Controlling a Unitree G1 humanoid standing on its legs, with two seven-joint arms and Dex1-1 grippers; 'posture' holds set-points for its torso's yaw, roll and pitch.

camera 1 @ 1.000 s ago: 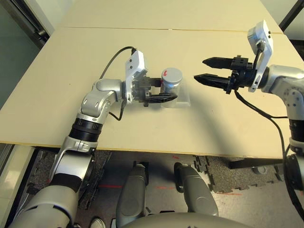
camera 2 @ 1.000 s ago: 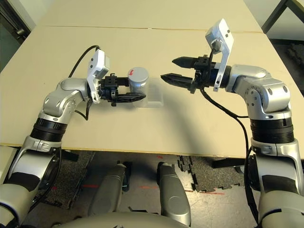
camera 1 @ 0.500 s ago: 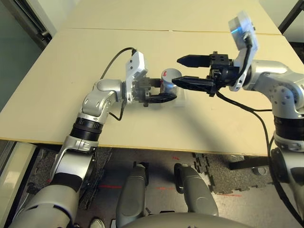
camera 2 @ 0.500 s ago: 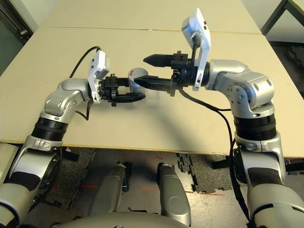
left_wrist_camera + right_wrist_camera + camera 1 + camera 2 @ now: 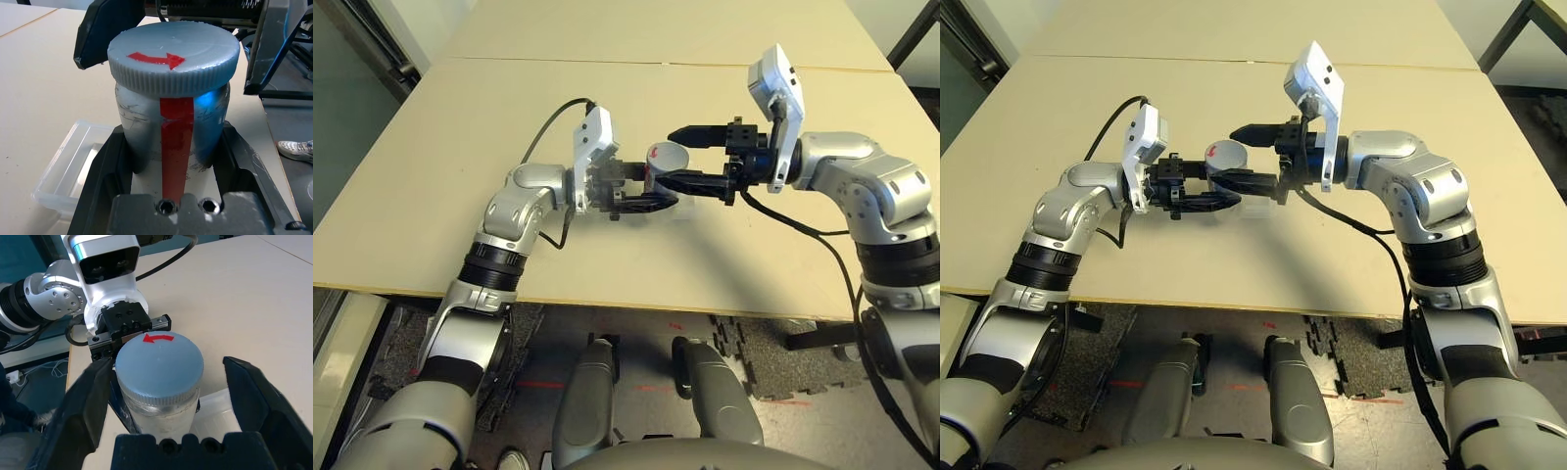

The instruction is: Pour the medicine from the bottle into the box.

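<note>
- The left gripper (image 5: 651,196) reaches in from the left, and its two black fingers are squeezed tight on the body of the bottle (image 5: 176,127).
- The bottle stands upright in that grip, held over the table (image 5: 460,176). It is silver-grey with a red stripe (image 5: 175,147) down its side.
- The grey cap (image 5: 159,367) is on top of the bottle, and it has a small red arrow (image 5: 156,59) on it.
- The clear box (image 5: 73,169) lies flat on the table, right under and beside the bottle.
- The right gripper (image 5: 680,157) reaches in from the right. Its two black fingers are apart, one on each side of the cap.
- In the right wrist view one finger (image 5: 85,406) looks very close to the cap, and the other finger (image 5: 259,406) has a gap. I cannot tell if it grips the cap.
</note>
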